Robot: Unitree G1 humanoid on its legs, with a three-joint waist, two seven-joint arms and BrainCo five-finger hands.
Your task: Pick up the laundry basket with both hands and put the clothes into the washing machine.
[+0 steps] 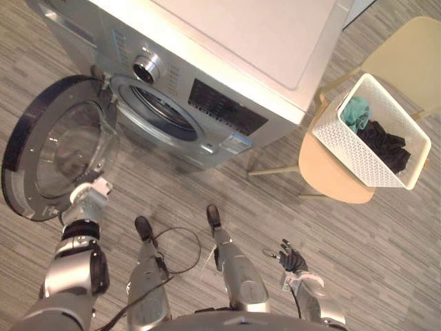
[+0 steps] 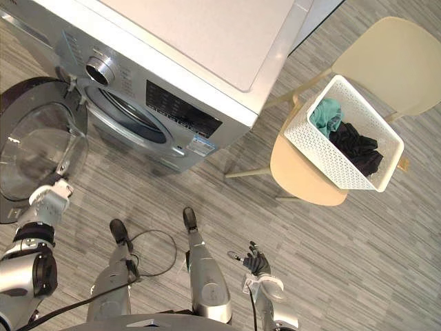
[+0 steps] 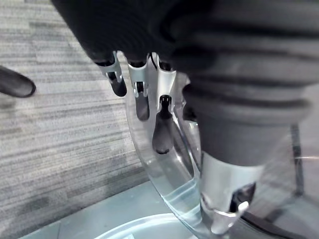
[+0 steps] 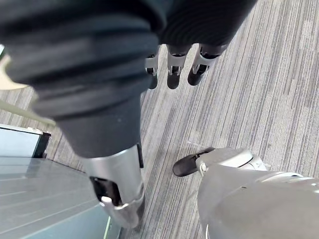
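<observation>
Laundry is seen in a white perforated plastic laundry basket (image 1: 344,148), which is set tilted on the round seat of a pale wooden chair (image 1: 331,176), well ahead of the right hand (image 1: 293,261) and off to its right, touched by neither hand. Inside the basket a crumpled teal cloth (image 1: 356,112) is lodged at the end nearer the machine, with a heap of black garments (image 1: 386,145) just beside it. The right hand is held low over the grey striped floor (image 1: 358,276), its fingers (image 4: 173,69) straight and slightly spread, with nothing held. A silver front-loading washing machine (image 1: 227,62) is placed ahead of both hands, just beside the chair, and its dark round drum opening (image 1: 162,110) is uncovered. The round glass door with a dark rim (image 1: 41,148) is swung wide open, ahead of the left hand (image 1: 86,205). That hand is brought up to the door's near edge; its fingers (image 3: 142,99) are relaxed and laid along the clear bowl of the door, while its thumb (image 3: 224,199) is kept apart from them, and nothing is gripped.
</observation>
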